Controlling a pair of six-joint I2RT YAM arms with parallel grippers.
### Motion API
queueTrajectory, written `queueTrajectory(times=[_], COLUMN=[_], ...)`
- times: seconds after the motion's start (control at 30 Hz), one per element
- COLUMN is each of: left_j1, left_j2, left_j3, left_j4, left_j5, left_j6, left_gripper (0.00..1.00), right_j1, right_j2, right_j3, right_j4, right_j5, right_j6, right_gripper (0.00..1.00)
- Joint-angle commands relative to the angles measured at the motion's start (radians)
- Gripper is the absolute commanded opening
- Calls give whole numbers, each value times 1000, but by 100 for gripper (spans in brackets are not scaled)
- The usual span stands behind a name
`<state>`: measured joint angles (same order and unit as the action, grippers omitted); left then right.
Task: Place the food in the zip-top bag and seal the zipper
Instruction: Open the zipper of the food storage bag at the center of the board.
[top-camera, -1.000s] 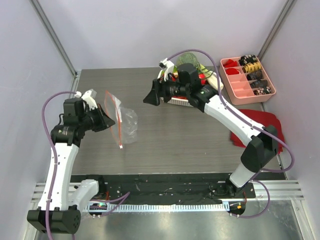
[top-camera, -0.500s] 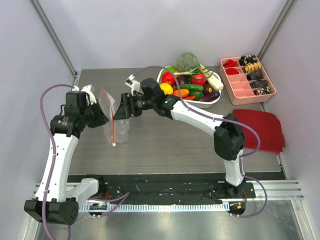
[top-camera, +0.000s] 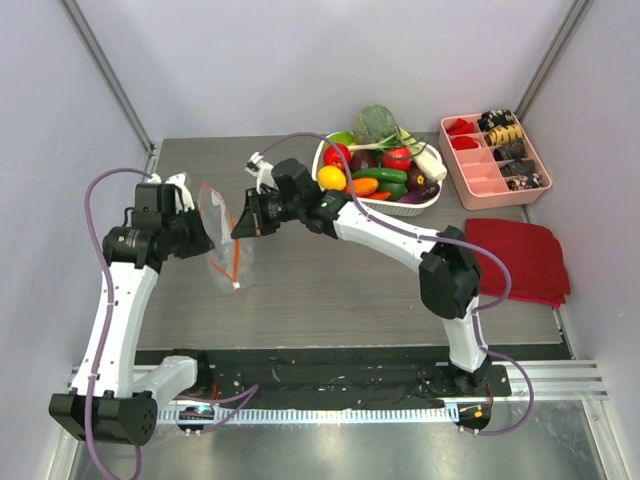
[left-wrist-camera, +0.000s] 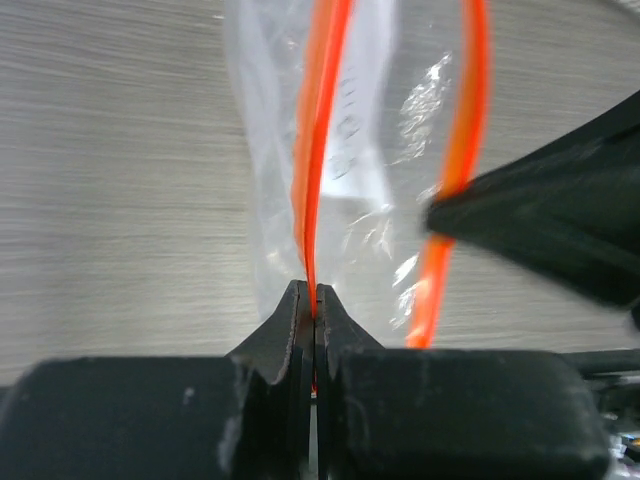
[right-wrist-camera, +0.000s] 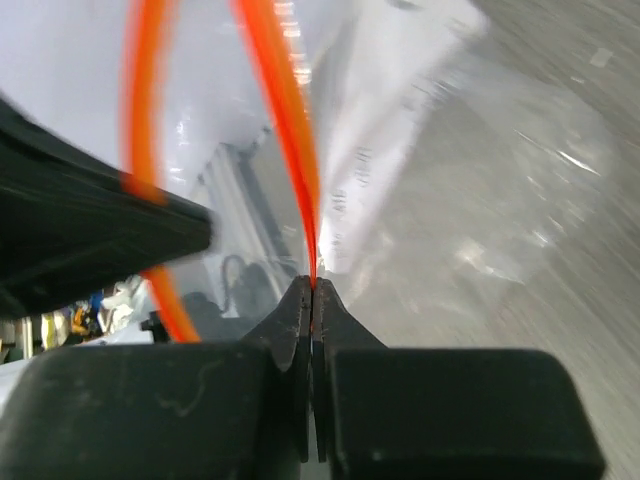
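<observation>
Top view: well left of the white bowl (top-camera: 425, 203) of colourful toy produce (top-camera: 380, 172), the crinkly clear zip-top bag (top-camera: 220, 268) hangs between the left gripper (top-camera: 208, 241) and the right gripper (top-camera: 240, 228); nothing is bagged yet, so opening the mouth looks like the step in hand. Left wrist: jaws clamped on one orange-red zipper strip (left-wrist-camera: 318, 150). Right wrist: jaws pinched on the opposite strip; next they likely need to draw apart. A second ago the right gripper hovered left of the bowl, jaws apart.
</observation>
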<state>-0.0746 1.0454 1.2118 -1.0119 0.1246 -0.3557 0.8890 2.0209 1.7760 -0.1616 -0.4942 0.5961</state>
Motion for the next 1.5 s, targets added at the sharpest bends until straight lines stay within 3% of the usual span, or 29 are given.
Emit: queueTrajectory(times=[0.0,0.17,0.4,0.6,0.73,0.8,0.83,0.97,1.1,1.13,1.17,1.2,1.47], left_j1=[-2,-2,-2,-17,-19,-30,-33,-80,-93,-91,-90,-91,-48], left_j2=[-4,30,133,191,183,177,176,199,199,196,193,189,162], left_j3=[130,192,103,115,91,84,86,95,81,77,81,92,276], left_j4=[-122,-246,-225,-166,-58,-27,1,25,47,52,38,17,-198], left_j5=[-191,-223,-131,101,171,173,172,136,93,83,76,61,-39], left_j6=[167,320,351,313,262,239,233,216,196,195,199,213,351], left_gripper=[0,0,0,0,24,29,36,37,37,30,10,0,0], right_j1=[-90,-176,-239,-237,-231,-222,-213,-200,-197,-199,-199,-205,-340], right_j2=[-143,-224,-228,-266,-263,-264,-264,-280,-283,-284,-289,-298,-298], right_j3=[-82,-251,-375,-354,-306,-291,-288,-282,-279,-280,-288,-293,-340], right_j4=[-93,-199,-275,-317,-320,-319,-314,-274,-266,-268,-269,-277,-320], right_j5=[20,-18,12,-47,-116,-133,-142,-176,-202,-207,-208,-196,-204], right_j6=[-53,-212,-413,-506,-478,-452,-446,-391,-371,-369,-371,-369,-371], right_gripper=[1,1,1,1,1,1,1,1,1,1,1,1,1])
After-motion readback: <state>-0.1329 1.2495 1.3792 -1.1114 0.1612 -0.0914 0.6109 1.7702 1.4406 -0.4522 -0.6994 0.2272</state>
